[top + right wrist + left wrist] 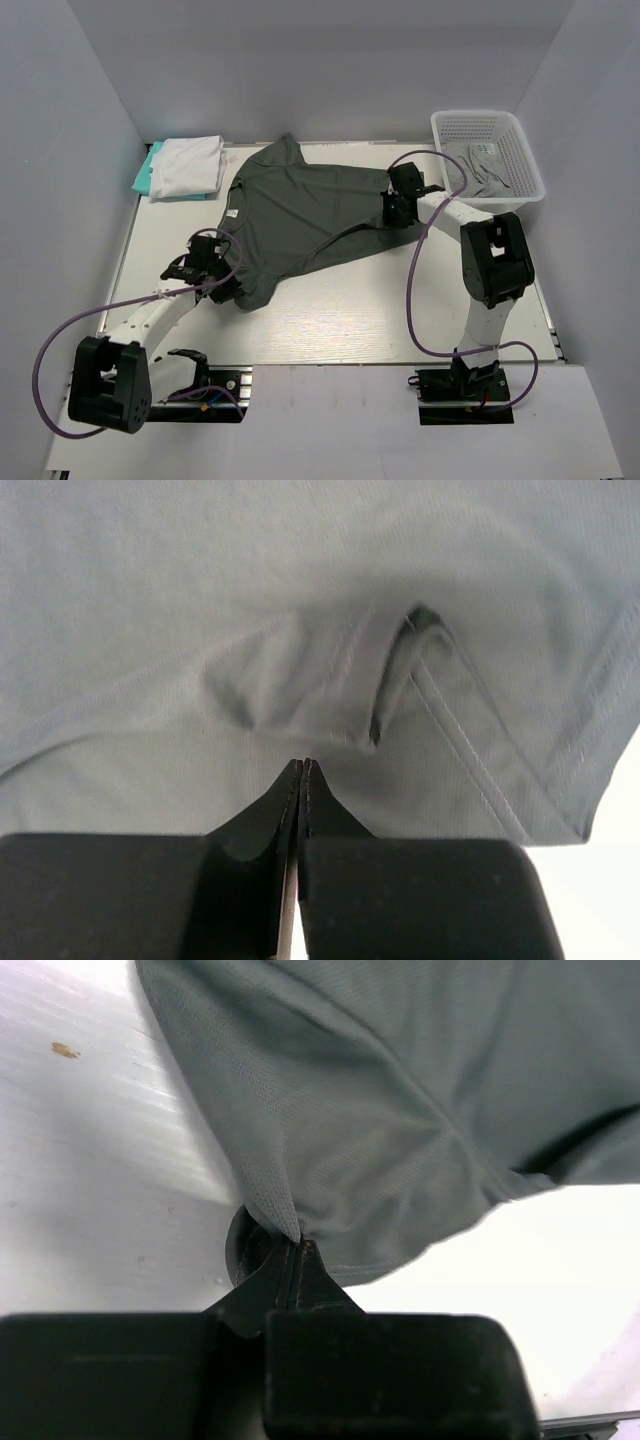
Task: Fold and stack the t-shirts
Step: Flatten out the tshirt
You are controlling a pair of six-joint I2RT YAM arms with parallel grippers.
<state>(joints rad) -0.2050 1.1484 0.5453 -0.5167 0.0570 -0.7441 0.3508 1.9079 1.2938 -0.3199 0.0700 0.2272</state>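
Now the left gripper [230, 280] has its fingers [283, 1282] pressed together on a pinch of the charcoal t-shirt [300, 215] at the cloth's 7 o'clock corner. The right gripper [393, 208] is likewise closed tight, with fabric puckered at its tips on the 3 o'clock edge. The shirt lies spread at the middle of the table [330, 320]. At 10 o'clock a folded white t-shirt [188, 165] sits on a teal t-shirt [143, 178]. At 2 o'clock the basket [532, 172] holds a lighter grey t-shirt [485, 165].

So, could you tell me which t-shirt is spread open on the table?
The dark grey t-shirt at centre; the white t-shirt and teal t-shirt lie folded.
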